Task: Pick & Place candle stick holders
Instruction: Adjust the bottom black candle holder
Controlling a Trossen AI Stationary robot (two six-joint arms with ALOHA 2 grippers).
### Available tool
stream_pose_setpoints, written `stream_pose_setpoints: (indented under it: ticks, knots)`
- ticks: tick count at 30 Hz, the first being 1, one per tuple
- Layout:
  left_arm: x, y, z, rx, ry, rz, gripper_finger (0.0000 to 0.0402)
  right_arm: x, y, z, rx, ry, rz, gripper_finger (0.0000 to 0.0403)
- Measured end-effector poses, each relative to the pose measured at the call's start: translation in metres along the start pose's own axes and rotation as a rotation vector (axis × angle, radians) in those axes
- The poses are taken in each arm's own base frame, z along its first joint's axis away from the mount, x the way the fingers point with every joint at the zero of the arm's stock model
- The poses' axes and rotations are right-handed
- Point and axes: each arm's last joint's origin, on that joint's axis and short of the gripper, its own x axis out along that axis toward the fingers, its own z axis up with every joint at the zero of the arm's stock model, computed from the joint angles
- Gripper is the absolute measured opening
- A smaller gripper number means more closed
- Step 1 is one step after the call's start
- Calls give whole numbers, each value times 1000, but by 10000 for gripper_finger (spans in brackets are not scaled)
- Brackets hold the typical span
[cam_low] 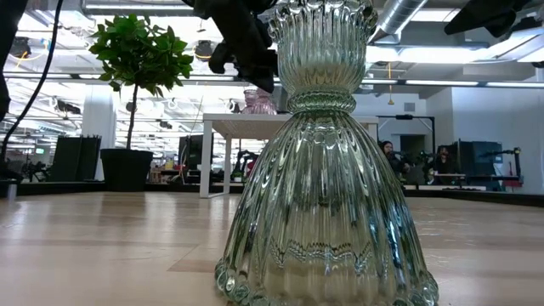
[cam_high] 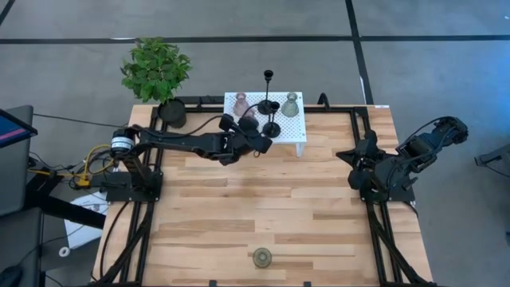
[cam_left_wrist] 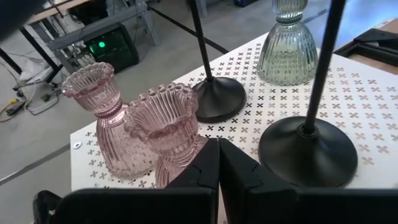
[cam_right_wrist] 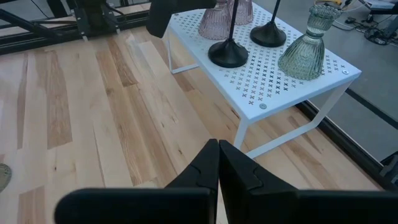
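A white perforated shelf (cam_high: 299,130) stands at the table's far edge. On it stand two pink glass holders (cam_left_wrist: 96,118) (cam_left_wrist: 165,134), two black stemmed holders (cam_left_wrist: 217,99) (cam_left_wrist: 308,149) and one green glass holder (cam_left_wrist: 289,46). Another green holder (cam_high: 262,257) stands upright on its base near the table's front edge, filling the low view (cam_low: 327,170). My left gripper (cam_left_wrist: 218,144) is shut, raised at the shelf's left front, right beside the nearer pink holder. My right gripper (cam_right_wrist: 218,146) is shut and hangs over the table's right side with nothing in it. My left gripper's shut fingers (cam_left_wrist: 202,165) come slanting down from the table's left toward the lower body (cam_left_wrist: 168,168) of the nearer pink holder. Nothing sits between them. The finger hides the place where they meet, so I cannot tell whether it touches the glass. The holder stands upright on the shelf.
A potted plant (cam_high: 157,72) in a black pot (cam_high: 171,112) stands at the table's far left corner, close behind my left arm. Black frame rails (cam_high: 151,199) run along both sides. Bare wooden tabletop (cam_high: 255,199) lies between the shelf and the front green holder.
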Motion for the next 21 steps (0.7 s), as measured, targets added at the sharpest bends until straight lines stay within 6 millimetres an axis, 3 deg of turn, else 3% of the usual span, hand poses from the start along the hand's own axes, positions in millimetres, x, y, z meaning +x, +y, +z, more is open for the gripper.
stream_pose_setpoints:
  ticks: [13,17,21]
  knots:
    - [-24,-16,-5,10,-18,-54,1,0,0,0,1,-1,2,0]
    - [-51,-16,-3,46,-32,-96,1,1,2,1,9,-5,8,0]
    - [-85,2,7,82,-36,-146,1,6,10,3,-11,1,6,0]
